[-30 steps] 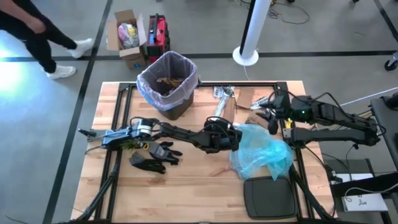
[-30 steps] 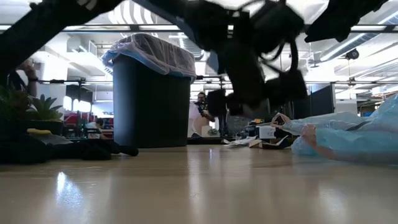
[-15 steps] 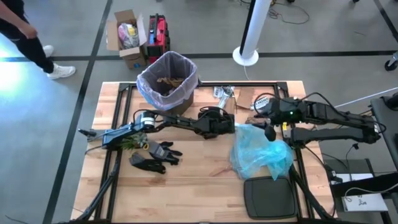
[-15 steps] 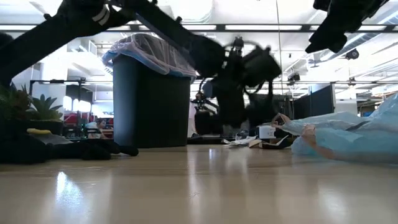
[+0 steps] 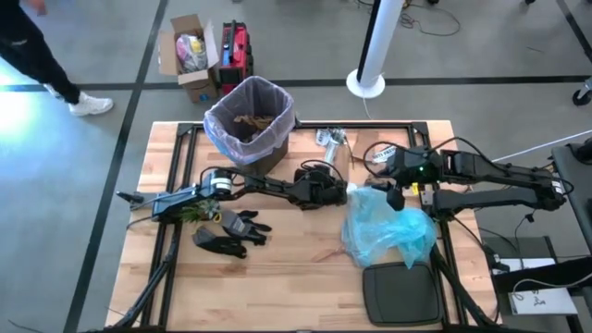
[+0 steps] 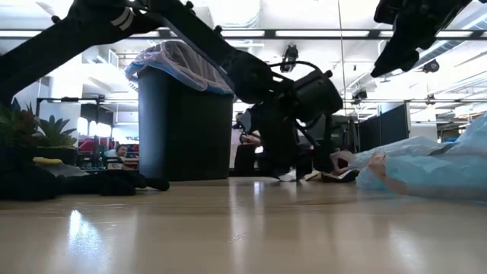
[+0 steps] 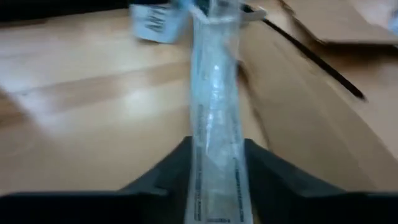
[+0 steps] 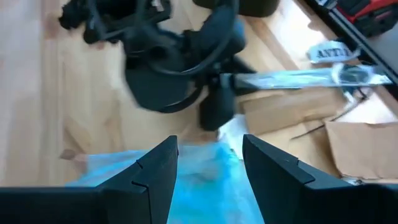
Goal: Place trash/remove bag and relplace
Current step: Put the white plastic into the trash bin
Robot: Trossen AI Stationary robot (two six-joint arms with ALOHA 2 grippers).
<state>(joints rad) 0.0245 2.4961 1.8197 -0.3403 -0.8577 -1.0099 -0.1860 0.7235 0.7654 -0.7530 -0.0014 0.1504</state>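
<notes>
The dark bin [image 5: 250,125] stands at the table's far side, lined with the pale pink-lavender bag [image 6: 183,61], with brown paper trash [image 5: 252,120] inside. More trash lies right of the bin: a long clear wrapper [image 7: 214,106], a white label and cardboard [image 8: 280,106]. My left gripper [image 7: 217,155] is down at the table, open, a finger along each long edge of the wrapper's near end. My right gripper [image 8: 210,146] hangs open above the far edge of the light blue bag [image 5: 388,227], raised clear of it. My left gripper comes at the clear wrapper's near end [image 7: 214,180] slanting down from the near side, fingers [image 7: 177,165] lying along it. The wrapper lies flat and uncrumpled between them. I cannot tell whether the fingers touch its edges.
Black gloves [image 5: 231,231] lie near the left arm's base, beside a small plant. A black tray [image 5: 402,291] sits at the near right edge. The blue bag [image 6: 426,164] is heaped between both arms. Bare wood shows at the near middle.
My left gripper has dropped to the tabletop at the clear wrapper. My right gripper has shifted a little toward the table's left.
</notes>
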